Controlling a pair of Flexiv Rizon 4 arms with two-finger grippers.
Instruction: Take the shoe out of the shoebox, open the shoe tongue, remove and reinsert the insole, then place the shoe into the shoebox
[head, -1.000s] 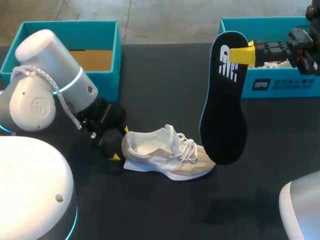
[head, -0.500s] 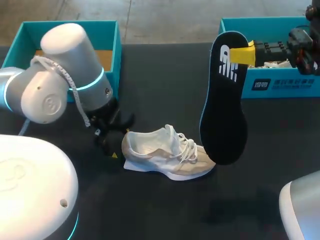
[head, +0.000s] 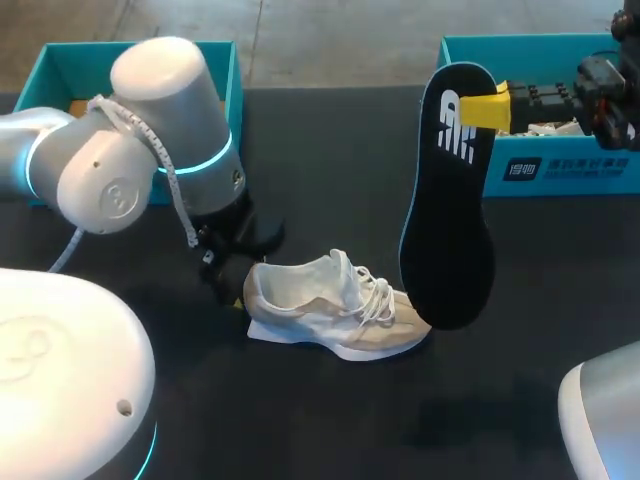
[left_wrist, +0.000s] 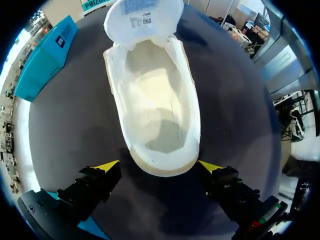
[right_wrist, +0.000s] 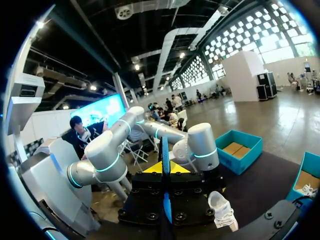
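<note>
Surroundings: black table (head: 330, 150) with two open teal cardboard shoeboxes. The first shoebox (head: 232, 110) is at 11 o'clock on the table and shows a brown cardboard floor. The second shoebox (head: 560, 170) is at 1 o'clock and has a white lace-up sneaker inside.

Obstructions: in the head view our left arm (head: 150, 140) covers part of the 11 o'clock box. The black foam insole (head: 447, 220) hangs upright and covers the toe of the shoe. We cannot tell whether insole and toe touch.

Task item: the white and cream lace-up sneaker (head: 330, 310) stands on its sole near the table's middle, outside both boxes. Its heel points to 9 o'clock and its toe to 3 o'clock. In the left wrist view the tongue (left_wrist: 142, 15) is folded forward and the pale inner floor shows.

Hands: the left hand (left_wrist: 158, 167) is spread wide at 9 o'clock of the sneaker. The heel lies between its yellow fingertips (left_wrist: 107, 165), and neither tip touches it. The right hand (head: 478, 110), at 1 o'clock, is clamped on the insole's upper end.

Count: two sneakers, one insole, two boxes, two hands.
</note>
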